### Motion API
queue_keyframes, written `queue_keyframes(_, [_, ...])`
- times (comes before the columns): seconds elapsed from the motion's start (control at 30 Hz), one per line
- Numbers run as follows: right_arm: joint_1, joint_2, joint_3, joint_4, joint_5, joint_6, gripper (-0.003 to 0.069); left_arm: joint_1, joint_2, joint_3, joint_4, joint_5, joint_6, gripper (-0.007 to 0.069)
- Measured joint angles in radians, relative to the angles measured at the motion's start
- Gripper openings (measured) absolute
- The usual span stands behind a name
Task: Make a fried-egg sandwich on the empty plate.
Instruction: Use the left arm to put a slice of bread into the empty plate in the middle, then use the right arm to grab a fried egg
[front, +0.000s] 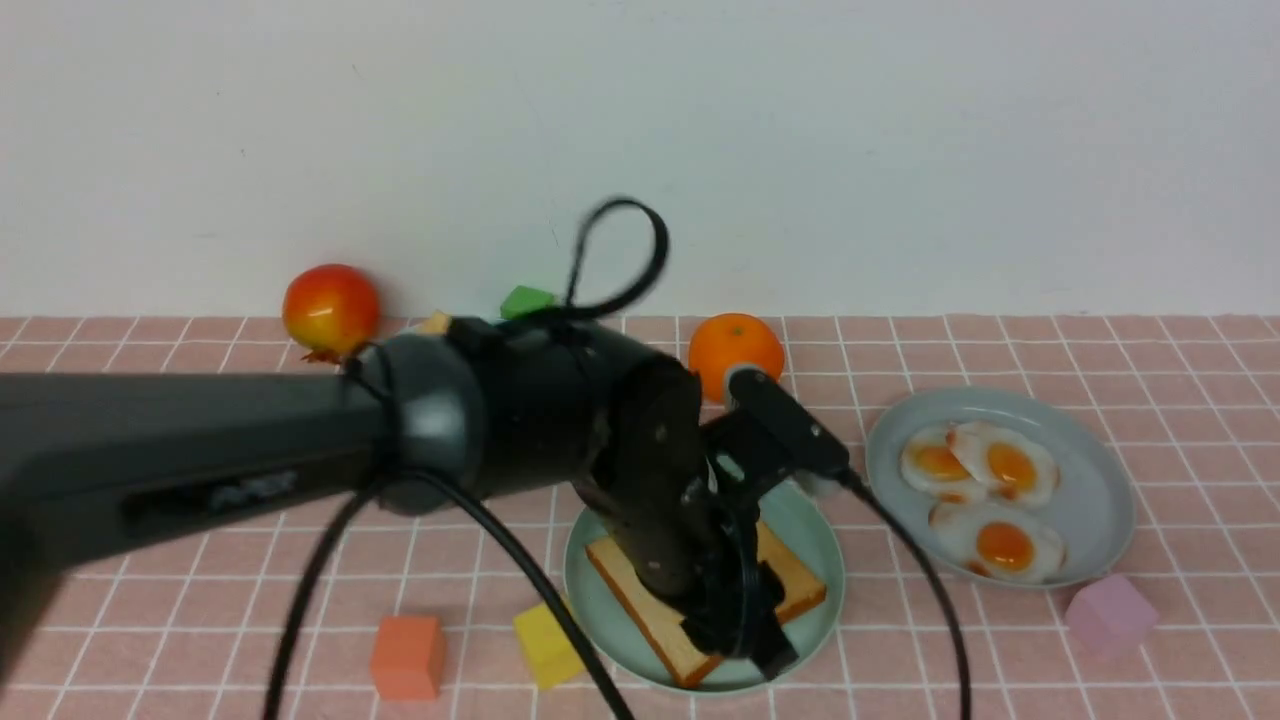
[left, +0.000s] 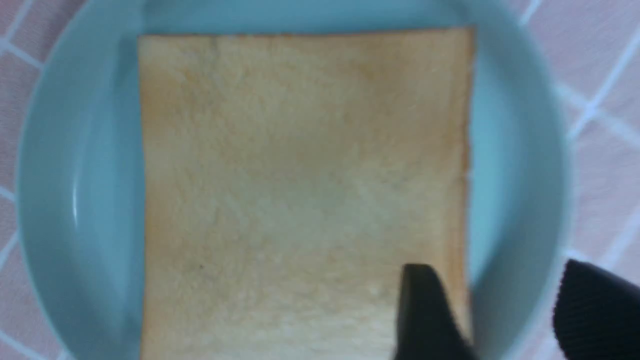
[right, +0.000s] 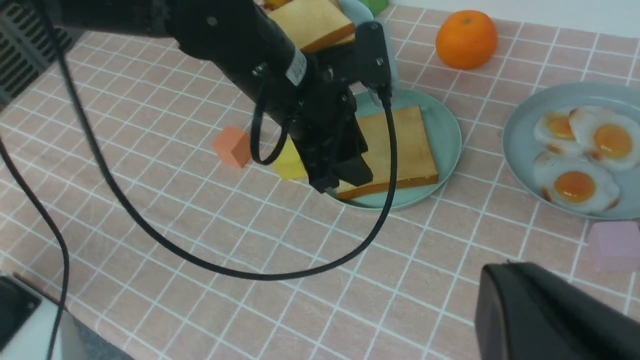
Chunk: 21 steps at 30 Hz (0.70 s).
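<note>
Currently: one toast slice (front: 640, 598) lies flat on the smooth, round mint-green plate (front: 812, 535), front-centre of the pink grid-cloth worktop (front: 1020, 670). The slice is square with no long axis, a porous pale-gold face and an orange-brown crust. It sits rotated, one corner toward the robot. Left arm reaches in from the left, wrist bent down. Left tool (front: 748, 640) is at that near corner, jaws wide. Right tool (right: 550, 310) is closed, well apart from the plate. Glossy fried eggs (front: 1000, 500) sit on the blue-grey plate (front: 1105, 480).
</note>
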Motion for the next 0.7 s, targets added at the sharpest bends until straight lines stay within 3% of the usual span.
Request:
queue_keyframes(0.1, [0.0, 0.013, 0.0, -0.004, 0.0, 0.031, 0.0032, 0.0, -0.096, 0.0, -0.056, 0.016, -0.007, 0.0426])
queue_keyframes(0.17, [0.0, 0.041, 0.0, -0.013, 0.006, 0.048, 0.0032, 0.0, -0.186, 0.0, -0.096, 0.037, -0.028, 0.0367])
queue_keyframes(0.2, [0.0, 0.049, 0.0, -0.017, 0.009, 0.051, 0.0032, 0.0, -0.219, 0.0, -0.105, 0.045, -0.044, 0.0322])
queue_keyframes(0.27, [0.0, 0.122, -0.008, -0.034, 0.039, 0.072, 0.0033, 0.0, -0.386, 0.023, -0.129, 0.051, -0.097, 0.0141])
queue_keyframes(0.33, [0.0, 0.198, -0.019, -0.05, 0.049, 0.072, 0.0034, 0.0, -0.513, 0.069, -0.132, 0.038, -0.123, 0.0013])
queue_keyframes(0.53, [0.0, 0.464, -0.087, -0.11, 0.034, 0.072, 0.0035, 0.0, -0.956, 0.342, -0.143, 0.0, -0.164, 0.0012])
queue_keyframes(0.7, [0.0, 0.708, -0.125, -0.172, -0.086, 0.052, 0.0038, 0.0, -1.318, 0.588, -0.157, -0.041, -0.18, 0.0012])
